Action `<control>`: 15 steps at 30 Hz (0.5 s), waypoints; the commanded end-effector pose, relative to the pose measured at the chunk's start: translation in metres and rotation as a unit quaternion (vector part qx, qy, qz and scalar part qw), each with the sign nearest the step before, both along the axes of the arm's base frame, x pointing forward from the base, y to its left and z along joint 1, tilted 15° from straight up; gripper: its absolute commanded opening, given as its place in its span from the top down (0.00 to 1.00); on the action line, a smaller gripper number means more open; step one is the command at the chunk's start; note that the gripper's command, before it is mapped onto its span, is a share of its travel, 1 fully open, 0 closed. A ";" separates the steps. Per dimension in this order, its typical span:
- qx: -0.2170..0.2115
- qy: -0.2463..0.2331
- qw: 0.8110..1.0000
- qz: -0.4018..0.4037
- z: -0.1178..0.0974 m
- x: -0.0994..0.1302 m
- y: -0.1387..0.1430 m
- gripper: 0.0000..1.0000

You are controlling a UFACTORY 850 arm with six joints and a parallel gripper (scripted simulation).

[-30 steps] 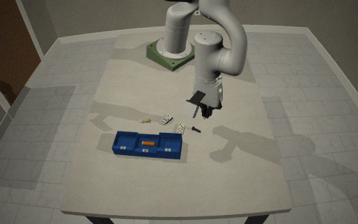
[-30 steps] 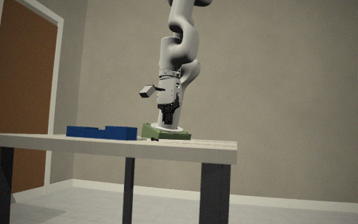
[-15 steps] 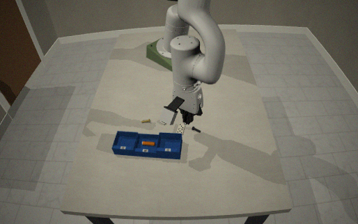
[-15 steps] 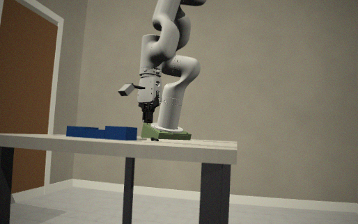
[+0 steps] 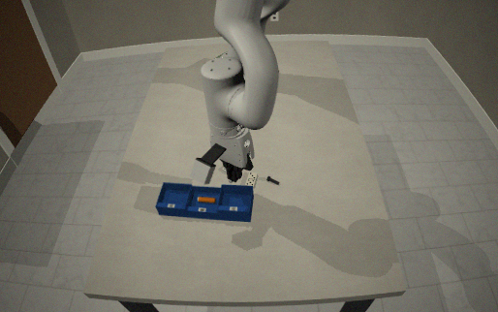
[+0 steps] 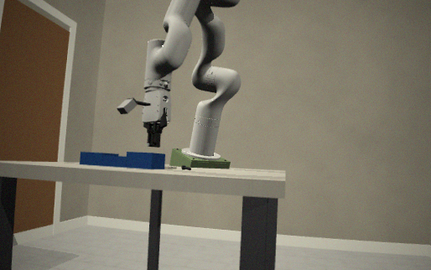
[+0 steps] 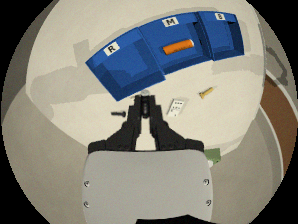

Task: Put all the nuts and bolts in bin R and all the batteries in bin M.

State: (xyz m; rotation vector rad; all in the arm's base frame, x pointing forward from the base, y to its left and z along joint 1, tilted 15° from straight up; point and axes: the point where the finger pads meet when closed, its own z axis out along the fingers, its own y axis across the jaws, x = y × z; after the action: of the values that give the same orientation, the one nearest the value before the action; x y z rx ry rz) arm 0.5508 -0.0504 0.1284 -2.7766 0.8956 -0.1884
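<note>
A blue tray of three bins (image 5: 167,205) (image 6: 122,159) (image 7: 123,76) lies on the table. In the wrist view its labels read R (image 7: 112,47), M (image 7: 169,22) and a third one. An orange battery (image 5: 205,199) (image 7: 177,47) lies in the middle bin, M. My gripper (image 5: 235,175) (image 6: 153,143) (image 7: 145,103) hangs a little above the table at the back edge of bin R (image 5: 235,196). It is shut on a small dark thing, seemingly a nut, mostly hidden by the fingers. A black bolt (image 5: 272,180) (image 6: 186,168) (image 7: 119,115) lies on the table beside the tray.
A white domino (image 5: 250,179) (image 7: 176,106) lies just behind the tray's right end. A small tan piece (image 7: 206,92) lies behind the tray in the wrist view; the arm hides it in the top view. The arm's green base (image 6: 199,159) stands at the far end.
</note>
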 end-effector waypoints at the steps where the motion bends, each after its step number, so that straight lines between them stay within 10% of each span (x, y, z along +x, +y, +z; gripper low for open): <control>1: 0.006 0.003 1.000 -0.023 -0.001 0.006 -0.014 1.00; 15: 0.047 0.032 0.974 -0.221 -0.008 0.031 -0.084 1.00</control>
State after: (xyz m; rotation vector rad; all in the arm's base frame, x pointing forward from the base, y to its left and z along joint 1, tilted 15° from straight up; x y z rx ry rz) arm 0.5721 -0.1123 0.1219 -2.5592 1.3252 -0.1529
